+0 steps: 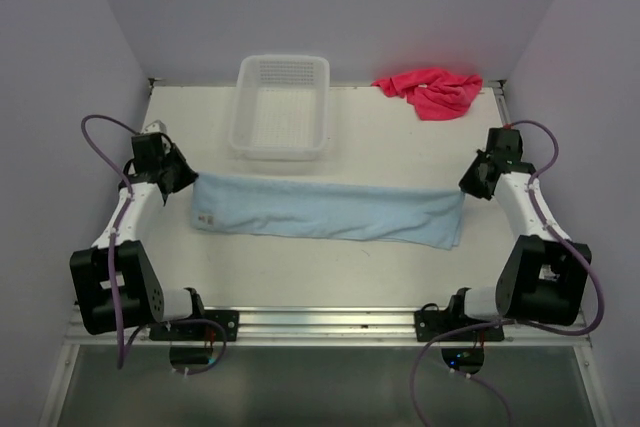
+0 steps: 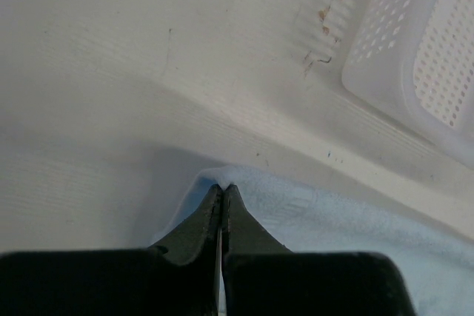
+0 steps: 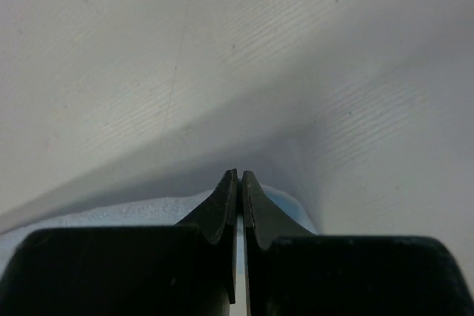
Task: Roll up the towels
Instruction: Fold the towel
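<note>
A light blue towel [image 1: 330,212] lies folded into a long strip across the middle of the table. My left gripper [image 1: 185,177] is shut on its far left corner, where the cloth [image 2: 326,216] bunches at the fingertips [image 2: 223,187]. On the other end, my right gripper [image 1: 470,184] pinches the far right corner, with blue cloth [image 3: 111,212] showing around its fingertips [image 3: 239,174]. The pink-red towel [image 1: 432,90] lies crumpled at the back right, away from both grippers.
A white mesh basket [image 1: 281,107] stands at the back centre, just behind the blue towel; its corner [image 2: 415,57] shows in the left wrist view. Walls close in the table on the left, right and back.
</note>
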Controlling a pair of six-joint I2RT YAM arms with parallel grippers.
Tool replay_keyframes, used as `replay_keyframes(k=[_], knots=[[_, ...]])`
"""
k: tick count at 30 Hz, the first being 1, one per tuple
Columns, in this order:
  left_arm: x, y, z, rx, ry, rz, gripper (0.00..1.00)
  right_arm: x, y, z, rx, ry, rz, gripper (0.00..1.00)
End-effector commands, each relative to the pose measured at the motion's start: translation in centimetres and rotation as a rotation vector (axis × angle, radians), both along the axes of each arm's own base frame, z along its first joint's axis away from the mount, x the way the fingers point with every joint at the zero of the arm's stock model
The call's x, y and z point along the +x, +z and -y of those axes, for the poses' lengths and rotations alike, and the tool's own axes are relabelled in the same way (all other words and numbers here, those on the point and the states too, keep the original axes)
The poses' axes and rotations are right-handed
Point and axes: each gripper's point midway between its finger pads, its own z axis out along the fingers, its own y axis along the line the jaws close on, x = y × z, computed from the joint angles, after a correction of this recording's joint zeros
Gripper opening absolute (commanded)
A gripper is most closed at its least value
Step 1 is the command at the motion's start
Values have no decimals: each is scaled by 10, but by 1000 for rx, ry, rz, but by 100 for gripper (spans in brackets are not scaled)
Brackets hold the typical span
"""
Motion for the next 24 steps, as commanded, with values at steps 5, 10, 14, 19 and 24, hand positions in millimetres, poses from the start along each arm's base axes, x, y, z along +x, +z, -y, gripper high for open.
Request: replay_keyframes(k=[5, 10, 14, 19, 24], knots=[[38, 2, -11, 17, -17, 35, 0, 51, 9, 17, -55, 4, 60, 0], [50, -7, -13, 8, -20, 13, 0, 65, -7, 19, -51, 22, 28, 0], [54, -23, -20, 20, 9, -39, 22, 75, -20, 20, -47, 30, -7, 37], [58, -16, -28, 50, 33, -39, 43, 78, -24, 29, -74, 17, -56, 59], [57, 12, -29, 82, 25, 28, 49, 71, -6, 33, -122, 28, -38, 63]])
